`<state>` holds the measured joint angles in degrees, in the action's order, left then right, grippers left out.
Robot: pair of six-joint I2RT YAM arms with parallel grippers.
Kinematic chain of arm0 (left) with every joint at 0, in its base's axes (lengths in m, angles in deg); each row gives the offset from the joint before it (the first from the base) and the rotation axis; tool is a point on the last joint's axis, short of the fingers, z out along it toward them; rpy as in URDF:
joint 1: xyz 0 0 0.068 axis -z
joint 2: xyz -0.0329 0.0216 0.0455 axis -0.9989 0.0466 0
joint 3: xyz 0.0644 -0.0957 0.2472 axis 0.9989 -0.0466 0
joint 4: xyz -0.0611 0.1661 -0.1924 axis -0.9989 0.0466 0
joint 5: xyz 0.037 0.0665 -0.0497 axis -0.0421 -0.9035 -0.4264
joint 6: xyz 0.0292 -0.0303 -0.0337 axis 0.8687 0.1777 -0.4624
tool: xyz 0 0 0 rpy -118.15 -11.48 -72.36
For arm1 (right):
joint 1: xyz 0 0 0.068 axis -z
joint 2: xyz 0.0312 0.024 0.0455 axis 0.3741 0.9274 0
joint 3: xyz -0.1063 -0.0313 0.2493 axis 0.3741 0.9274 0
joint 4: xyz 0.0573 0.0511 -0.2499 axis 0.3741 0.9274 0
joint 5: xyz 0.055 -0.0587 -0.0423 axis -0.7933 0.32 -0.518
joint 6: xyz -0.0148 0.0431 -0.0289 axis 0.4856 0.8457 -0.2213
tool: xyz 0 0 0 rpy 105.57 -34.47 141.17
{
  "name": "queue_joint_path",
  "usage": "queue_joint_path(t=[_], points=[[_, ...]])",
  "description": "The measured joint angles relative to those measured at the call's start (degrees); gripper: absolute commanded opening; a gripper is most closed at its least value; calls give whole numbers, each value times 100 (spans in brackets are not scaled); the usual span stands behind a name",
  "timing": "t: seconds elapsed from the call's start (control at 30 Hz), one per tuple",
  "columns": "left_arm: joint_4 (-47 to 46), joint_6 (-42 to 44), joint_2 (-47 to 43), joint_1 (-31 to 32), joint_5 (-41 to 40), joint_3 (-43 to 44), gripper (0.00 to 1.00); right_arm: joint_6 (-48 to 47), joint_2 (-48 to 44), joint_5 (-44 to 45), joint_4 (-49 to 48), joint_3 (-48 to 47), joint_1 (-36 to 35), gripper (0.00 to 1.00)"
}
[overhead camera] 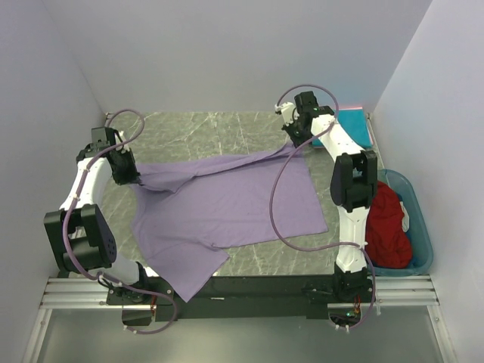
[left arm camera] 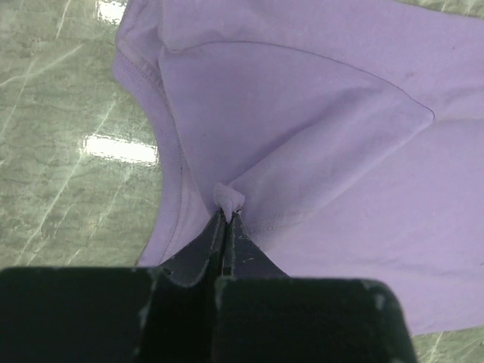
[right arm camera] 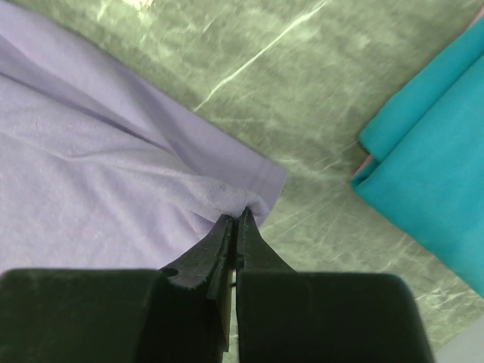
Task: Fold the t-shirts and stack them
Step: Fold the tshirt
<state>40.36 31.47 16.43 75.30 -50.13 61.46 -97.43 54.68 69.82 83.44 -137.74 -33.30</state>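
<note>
The lavender t-shirt (overhead camera: 234, 208) lies spread on the table (overhead camera: 189, 128); the left gripper (left arm camera: 228, 214) pinches a fold beside its collar; the right gripper (right arm camera: 239, 218) is clamped on what seems a hem corner.

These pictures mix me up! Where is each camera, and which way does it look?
Top external: above, behind the arms, facing down on the lavender t-shirt; both arms show.
Left wrist: on the left arm, looking along the left gripper, shut on that shirt.
Right wrist: likewise along the right gripper, shut on it; teal t-shirt beside.
Shared: all see the lavender t-shirt.
</note>
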Motion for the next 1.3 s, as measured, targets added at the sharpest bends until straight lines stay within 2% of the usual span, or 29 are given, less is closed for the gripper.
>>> queue_joint_path(t=[0.2, 0.73, 0.77, 0.8, 0.83, 0.87, 0.9, 1.0, 1.13, 1.23, 1.27, 1.3], points=[[-2, 13, 28, 2, -57, -39, 0, -136, -116, 24, -42, 400, 2, 0], [197, 192, 28, 0, -81, -26, 0, -306, -304, 197, -170, 433, 87, 0], [216, 210, 28, 0, -63, -26, 0, -310, -304, 199, -166, 433, 87, 3], [238, 258, 31, 0, -15, -31, 2, -326, -304, 201, -155, 433, 87, 11], [264, 339, 33, 0, 42, -37, 6, -339, -304, 199, -138, 433, 87, 15], [304, 398, 35, 0, 116, -39, 17, -374, -304, 199, -111, 433, 87, 21], [350, 560, 42, 0, 227, -52, 21, -422, -304, 199, -94, 450, 90, 33], [518, 975, 37, 0, 535, -111, 32, -570, -356, 177, -74, 649, 127, 51], [798, 1416, 22, -63, 798, -46, 39, -743, -396, 105, 153, 754, 284, 53], [955, 1631, 44, -236, 984, 302, 43, -772, -396, 15, 455, 444, 402, 53], [984, 1668, 92, -278, 1021, 463, 44, -767, -396, -15, 542, 273, 422, 51], [955, 1698, 179, -326, 1038, 647, 44, -745, -385, -31, 623, 55, 439, 44]])
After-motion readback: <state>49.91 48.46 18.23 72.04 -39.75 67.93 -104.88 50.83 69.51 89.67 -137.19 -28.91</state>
